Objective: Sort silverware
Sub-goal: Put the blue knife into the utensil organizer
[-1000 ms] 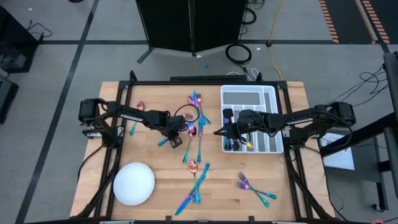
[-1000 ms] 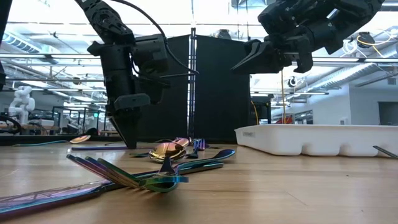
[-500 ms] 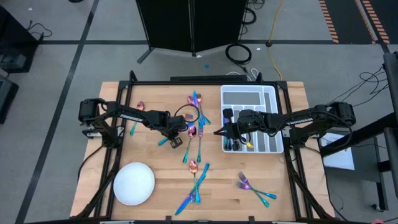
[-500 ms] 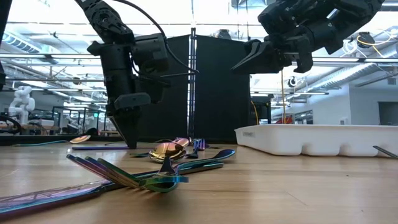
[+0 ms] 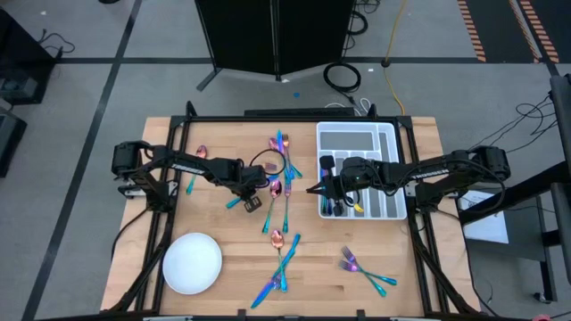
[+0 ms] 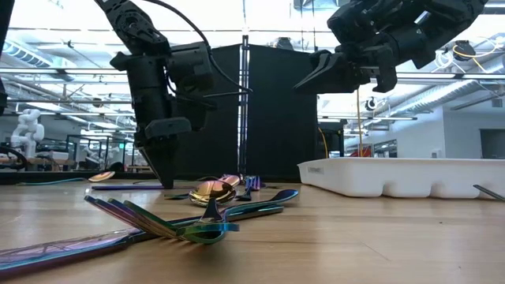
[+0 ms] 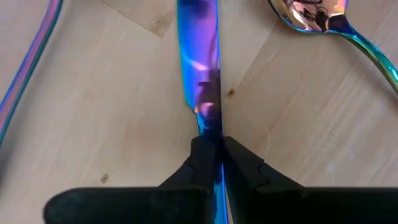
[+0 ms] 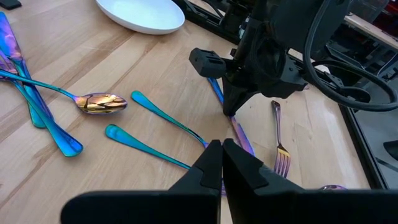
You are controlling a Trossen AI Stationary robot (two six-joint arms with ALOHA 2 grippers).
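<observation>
Silverware lies scattered over the wooden table, in pink, purple, blue and teal metal: a bunch near the far middle, a spoon and a fork side by side down the centre, a crossed group near the front edge, and a few forks toward the front right. From table height a fork lies close to the camera with a golden-pink spoon bowl behind it. A white divided tray sits at the far right of the table with a few pieces in its front compartments, and a round white plate rests at the front left corner. The left arm reaches in from the left edge, and the left gripper is down at the table just left of the centre pair of pieces. Its wrist view shows the two dark fingers pinched narrow on the handle of a blue-purple knife lying flat on the wood, with a spoon close beside it. The right arm comes in from the right edge over the tray, and the right gripper hangs above the table just beside the tray's left wall, its fingers pressed together with nothing between them.
</observation>
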